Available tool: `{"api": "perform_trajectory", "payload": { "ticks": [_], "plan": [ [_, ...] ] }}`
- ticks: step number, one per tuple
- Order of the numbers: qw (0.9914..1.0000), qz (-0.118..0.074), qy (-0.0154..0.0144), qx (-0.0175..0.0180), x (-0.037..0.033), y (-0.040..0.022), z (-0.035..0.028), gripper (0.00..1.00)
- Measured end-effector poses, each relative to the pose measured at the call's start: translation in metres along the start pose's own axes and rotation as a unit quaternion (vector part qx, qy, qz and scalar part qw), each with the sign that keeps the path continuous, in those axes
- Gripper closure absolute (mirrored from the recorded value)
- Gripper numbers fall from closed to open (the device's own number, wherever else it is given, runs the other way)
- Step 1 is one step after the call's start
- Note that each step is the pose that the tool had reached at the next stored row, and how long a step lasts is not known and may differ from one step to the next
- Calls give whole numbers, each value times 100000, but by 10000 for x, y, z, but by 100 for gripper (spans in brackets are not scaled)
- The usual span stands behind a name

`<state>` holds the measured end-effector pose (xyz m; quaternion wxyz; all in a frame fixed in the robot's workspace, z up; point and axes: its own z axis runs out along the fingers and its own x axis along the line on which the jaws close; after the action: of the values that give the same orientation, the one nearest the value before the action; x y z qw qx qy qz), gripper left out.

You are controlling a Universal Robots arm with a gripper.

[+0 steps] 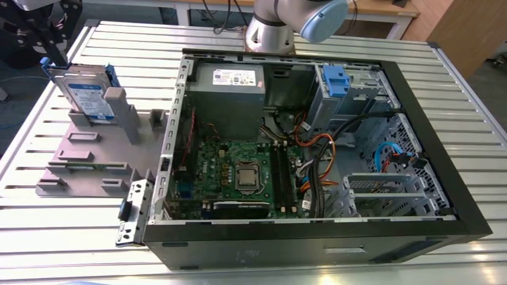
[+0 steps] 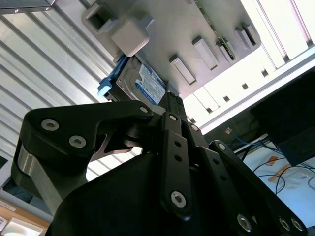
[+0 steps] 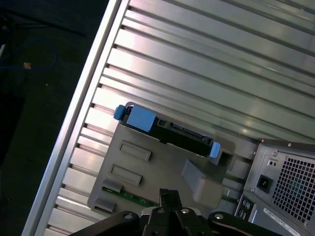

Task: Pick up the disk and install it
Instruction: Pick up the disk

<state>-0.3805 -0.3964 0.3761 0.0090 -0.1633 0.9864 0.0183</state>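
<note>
the disk [image 1: 85,95] is seen standing on edge in the grey slotted holder [image 1: 87,155] on the table, at the exterior view's left, apart from the open computer case [image 1: 317,148]. the gripper [image 3: 167,195] is poised above it, jaws together and empty. nothing is picked up or installed yet.

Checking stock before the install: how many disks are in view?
1. The disk stands on edge in the grey holder, at the exterior view's left of the case. The bay could hide another.
</note>
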Motion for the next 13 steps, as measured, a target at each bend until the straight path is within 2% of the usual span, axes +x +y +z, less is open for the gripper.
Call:
{"api": "perform_trajectory", "payload": {
  "ticks": [13],
  "plan": [
    [99992, -1285, 42, -32, 0, 0, 0, 89]
  ]
}}
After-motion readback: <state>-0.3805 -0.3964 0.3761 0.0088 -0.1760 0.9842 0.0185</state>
